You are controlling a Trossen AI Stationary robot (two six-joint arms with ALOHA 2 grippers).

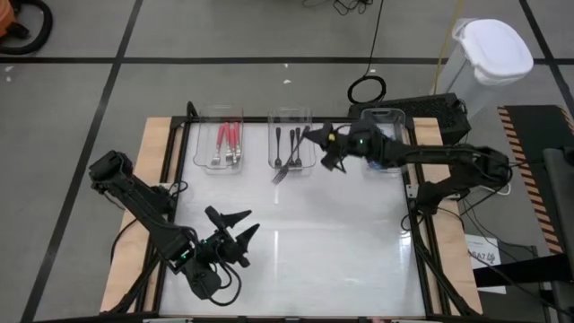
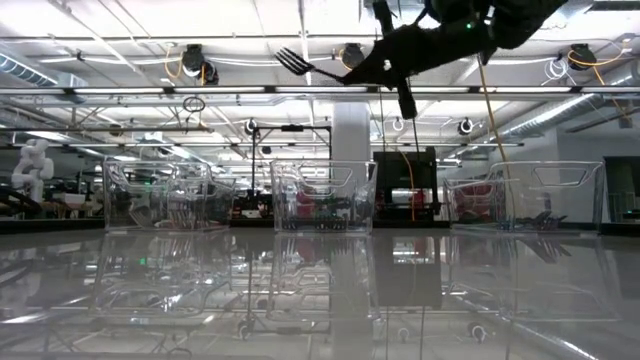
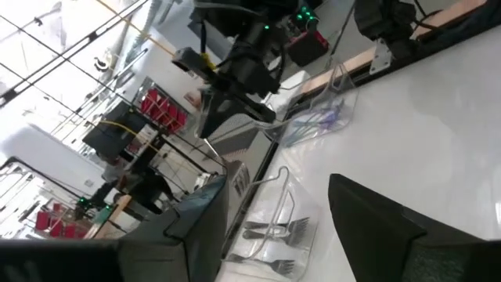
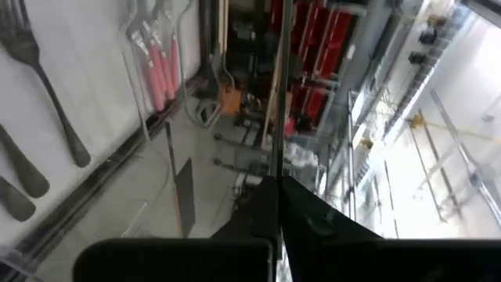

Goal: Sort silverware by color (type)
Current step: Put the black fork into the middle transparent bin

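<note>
Three clear trays stand along the far edge. The left tray (image 1: 224,144) holds red/pink forks (image 1: 228,136), the middle tray (image 1: 289,121) black forks (image 1: 294,139), and the right tray (image 1: 387,115) is mostly hidden under my right arm. My right gripper (image 1: 325,154) is shut on a black fork (image 1: 283,170) above the middle tray's near end. In the low view the fork (image 2: 300,64) hangs high over the table. My left gripper (image 1: 238,227) is open and empty near the front left. My right gripper pinches the black fork by its handle end (image 2: 345,75) between its two shut fingers. It comes roughly level from the table's right side. The fork sticks out ahead of the fingers toward the left, tines (image 2: 290,60) leading. It is about level and lifted clear of tray and table.
The glossy white tabletop (image 1: 341,242) lies between the trays and my left arm. Wooden table edges (image 1: 154,179) and a black frame run along both sides. A white lidded bin (image 1: 489,54) stands off the table at the far right.
</note>
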